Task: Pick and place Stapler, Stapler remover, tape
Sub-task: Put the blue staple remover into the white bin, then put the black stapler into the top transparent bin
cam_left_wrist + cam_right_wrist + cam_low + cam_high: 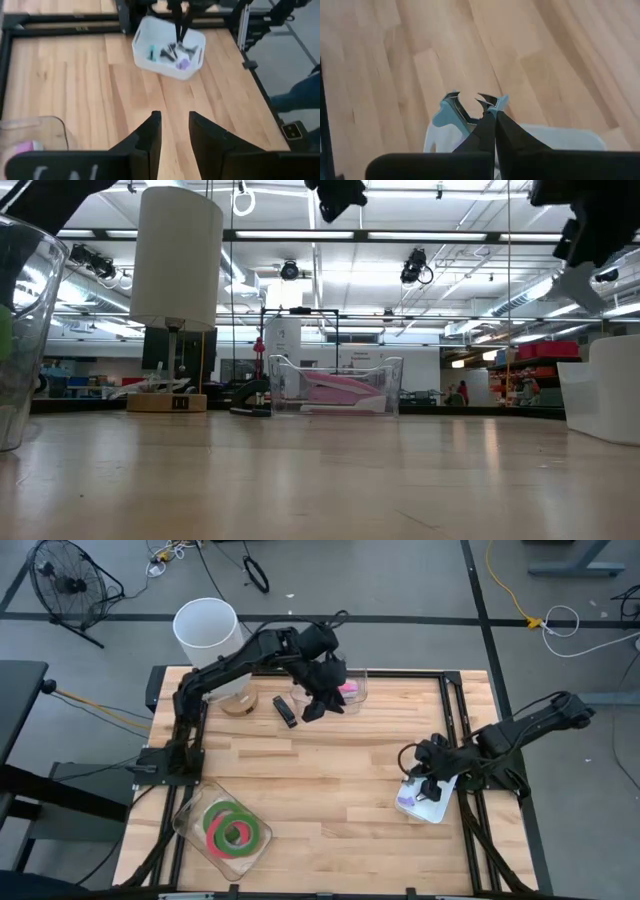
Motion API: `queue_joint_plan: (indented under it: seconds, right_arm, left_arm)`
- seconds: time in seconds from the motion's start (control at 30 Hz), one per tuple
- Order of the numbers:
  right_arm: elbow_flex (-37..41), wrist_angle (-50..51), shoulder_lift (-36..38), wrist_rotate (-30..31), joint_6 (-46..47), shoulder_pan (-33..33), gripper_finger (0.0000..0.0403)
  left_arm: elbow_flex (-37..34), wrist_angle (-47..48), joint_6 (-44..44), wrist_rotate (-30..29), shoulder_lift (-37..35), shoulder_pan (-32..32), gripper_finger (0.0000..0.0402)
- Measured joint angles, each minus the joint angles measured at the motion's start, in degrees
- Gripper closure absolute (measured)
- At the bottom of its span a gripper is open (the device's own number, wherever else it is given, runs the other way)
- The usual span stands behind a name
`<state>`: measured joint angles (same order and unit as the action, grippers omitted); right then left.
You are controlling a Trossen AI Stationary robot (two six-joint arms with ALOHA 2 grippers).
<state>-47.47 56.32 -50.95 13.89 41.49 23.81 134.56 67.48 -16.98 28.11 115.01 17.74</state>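
A wooden table (330,790) framed in black rails stands on a grey floor, with a fan (62,582) and loose cables beyond its far edge. A white cylinder (207,632) rises over the table's far left part, above a small wooden base (240,705).

The left arm reaches from its mount at the table's left edge across to the far middle. The left gripper (322,700) hangs above a clear bin (358,688) that holds a pink stapler (340,390). Its fingers (150,137) stand a little apart with bare wood showing between them and nothing in the gap. A black stapler (285,709) lies on the wood just beside that bin.

The right arm bends in from the right edge. The right gripper (428,784) sits over a white bin (425,808) near the right rail; its fingers (492,132) are pressed together on a pale blue staple remover (451,111), held above the bin. In the left wrist view, dark and purple staple removers (176,54) lie in that bin.

At the near left corner, a clear tray (195,830) holds the tape (235,830): green and pink-red rings lying flat and overlapping.
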Motion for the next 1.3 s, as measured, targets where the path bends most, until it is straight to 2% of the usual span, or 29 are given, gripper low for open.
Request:
queue_joint_plan:
  seconds: [0.37, 0.73, 0.87, 1.17, 1.3]
  right_arm:
    - [4.6, 4.8, 0.0, -8.6, 1.8, 0.0, 0.0403]
    - [7.4, 5.0, 0.0, -11.2, 2.7, 0.0, 0.0401]
    - [7.4, 5.0, 0.0, -10.6, 3.3, 0.0, 0.0376]
    - [7.4, 3.4, 0.0, -11.6, 2.7, 0.0, 0.0279]
    - [6.9, -1.2, 0.0, -10.4, 2.1, 0.0, 0.0278]
  left_arm:
    - [0.0, 1.2, -0.7, 0.0, 1.5, 0.0, 0.0317]
    - [0.0, 1.1, -0.6, 0.0, 1.5, 0.0, 0.0317]
    - [0.0, 1.0, -0.6, 0.0, 1.5, 0.0, 0.0317]
    - [0.0, 0.9, -0.1, 0.0, 1.5, 0.0, 0.0317]
    - [0.0, 0.9, 1.0, 0.0, 1.5, 0.0, 0.0317]
